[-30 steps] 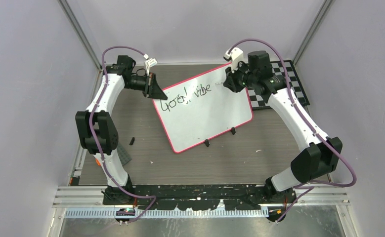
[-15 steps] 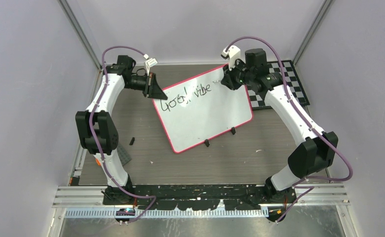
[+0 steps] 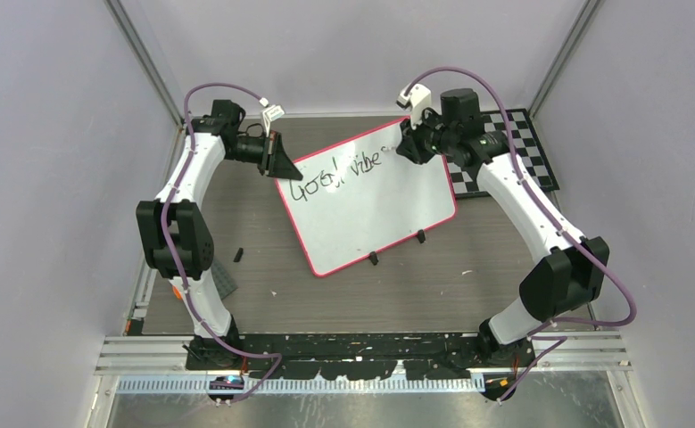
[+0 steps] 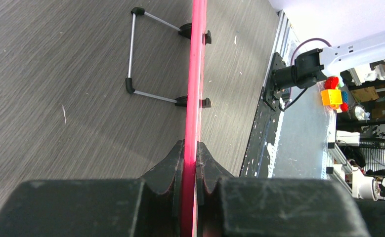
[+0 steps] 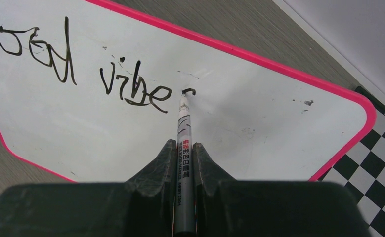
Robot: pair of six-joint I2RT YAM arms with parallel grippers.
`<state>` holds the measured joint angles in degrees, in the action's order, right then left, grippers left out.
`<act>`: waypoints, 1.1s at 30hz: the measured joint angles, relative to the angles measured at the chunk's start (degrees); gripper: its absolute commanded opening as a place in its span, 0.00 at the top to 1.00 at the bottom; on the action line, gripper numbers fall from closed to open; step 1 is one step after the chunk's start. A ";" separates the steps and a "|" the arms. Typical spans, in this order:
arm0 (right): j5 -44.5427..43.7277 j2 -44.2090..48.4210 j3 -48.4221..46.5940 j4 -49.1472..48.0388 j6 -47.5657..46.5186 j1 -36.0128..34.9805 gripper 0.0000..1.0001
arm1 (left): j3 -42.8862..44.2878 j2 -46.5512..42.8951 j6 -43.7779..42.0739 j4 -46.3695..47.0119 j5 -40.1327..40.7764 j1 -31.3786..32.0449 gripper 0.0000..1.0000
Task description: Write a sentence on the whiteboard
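Observation:
The whiteboard (image 3: 370, 205), white with a red-pink rim, lies tilted on the dark table. The sentence (image 3: 339, 174) reads "Good vibe" in black, with a small fresh stroke (image 5: 188, 91) after it. My left gripper (image 3: 281, 159) is shut on the board's upper left rim (image 4: 194, 98), seen edge-on in the left wrist view. My right gripper (image 3: 412, 143) is shut on a grey whiteboard marker (image 5: 184, 148), and its tip touches the board just right of "vibe" (image 5: 135, 89).
A black-and-white checkerboard mat (image 3: 513, 147) lies under the board's far right corner. Two black clip feet (image 3: 397, 248) sit on the board's near rim, with a wire stand (image 4: 146, 54) behind. A small black piece (image 3: 238, 255) lies on the table at left.
My right gripper has moved the marker a little left and up, to the end of "vibe", and a small new stroke shows there. The left gripper and board stay still.

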<state>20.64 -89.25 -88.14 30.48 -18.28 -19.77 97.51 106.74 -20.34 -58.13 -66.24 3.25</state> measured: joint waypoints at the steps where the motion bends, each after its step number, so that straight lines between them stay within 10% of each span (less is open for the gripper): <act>1: 0.13 0.00 0.15 0.07 -0.11 -0.02 1.00 | 0.00 0.00 0.00 0.00 0.00 0.00 1.00; 33: -4.31 2.80 5.22 1.88 -2.60 -0.81 1.00 | 0.33 0.59 -0.09 -0.37 -0.02 0.04 1.00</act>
<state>16.34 -86.46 -82.91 32.36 -20.88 -20.58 97.84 107.33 -20.43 -58.50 -66.26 3.29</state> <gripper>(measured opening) 0.178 0.099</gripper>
